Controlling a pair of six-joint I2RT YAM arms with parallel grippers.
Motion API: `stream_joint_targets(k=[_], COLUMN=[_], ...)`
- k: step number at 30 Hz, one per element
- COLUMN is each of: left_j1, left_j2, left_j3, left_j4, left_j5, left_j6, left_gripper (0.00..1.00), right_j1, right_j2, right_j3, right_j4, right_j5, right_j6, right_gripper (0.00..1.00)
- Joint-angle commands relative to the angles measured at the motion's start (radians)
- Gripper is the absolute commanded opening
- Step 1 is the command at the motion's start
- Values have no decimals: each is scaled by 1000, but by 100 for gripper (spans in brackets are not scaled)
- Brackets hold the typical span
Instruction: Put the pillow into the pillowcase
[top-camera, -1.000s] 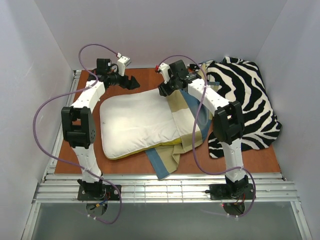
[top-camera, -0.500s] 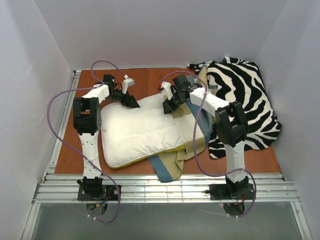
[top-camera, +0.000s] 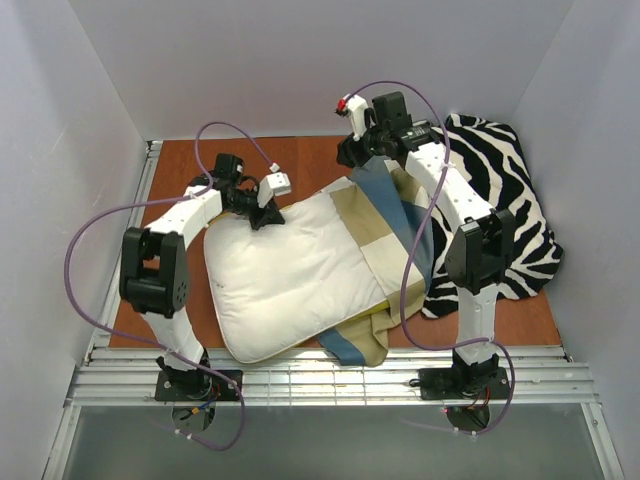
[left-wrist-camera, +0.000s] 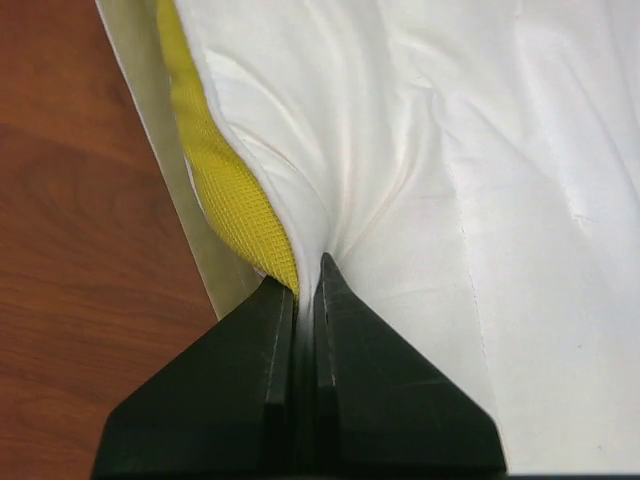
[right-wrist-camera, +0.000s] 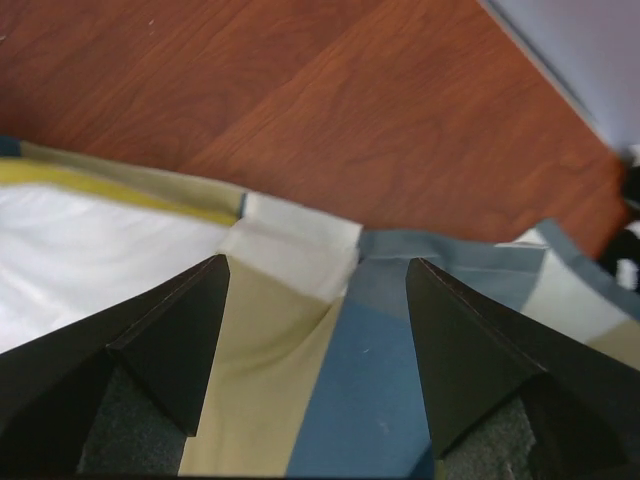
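Note:
The white pillow (top-camera: 295, 270) lies mid-table, its right part on the blue, tan and cream check pillowcase (top-camera: 385, 245). My left gripper (top-camera: 263, 213) is at the pillow's far left corner. In the left wrist view this gripper (left-wrist-camera: 307, 275) is shut on a pinch of the pillow's white edge (left-wrist-camera: 450, 150), beside the yellow underside (left-wrist-camera: 235, 190). My right gripper (top-camera: 352, 160) is at the pillowcase's far edge. In the right wrist view it (right-wrist-camera: 315, 270) stands open, and tan and blue pillowcase fabric (right-wrist-camera: 330, 370) lies below its fingers.
A black-and-white zebra-striped cloth (top-camera: 500, 200) covers the right side of the brown table (top-camera: 180, 180). White walls close in the left, back and right. A metal rail (top-camera: 330, 380) runs along the near edge. Purple cables loop from both arms.
My left gripper came down on the pillow's far left corner and shut on it. My right gripper moved toward the back wall and rose, open.

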Motion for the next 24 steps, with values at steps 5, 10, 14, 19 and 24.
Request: stream_joint_targets(k=[5, 10, 14, 19, 24], left_j1=[-206, -214, -226, -244, -246], left_j2=[-222, -243, -256, -277, -289], left_j3=[-126, -112, -103, -125, -143], left_j4=[113, 117, 119, 125, 125], left_j5=[-122, -100, -82, -93, -105], left_j6=[61, 23, 21, 33, 38], left_gripper=[0, 0, 0, 0, 0], right_j1=[79, 132, 132, 123, 92], right_j2=[-50, -89, -23, 62, 80], right_j3=[-31, -186, -175, -156, -168], right_j4=[-40, -75, -93, -104, -110], right_j5=[128, 257, 344, 384, 461], right_j6=[-119, -177, -191, -168, -170], right_gripper=[67, 68, 70, 71, 55])
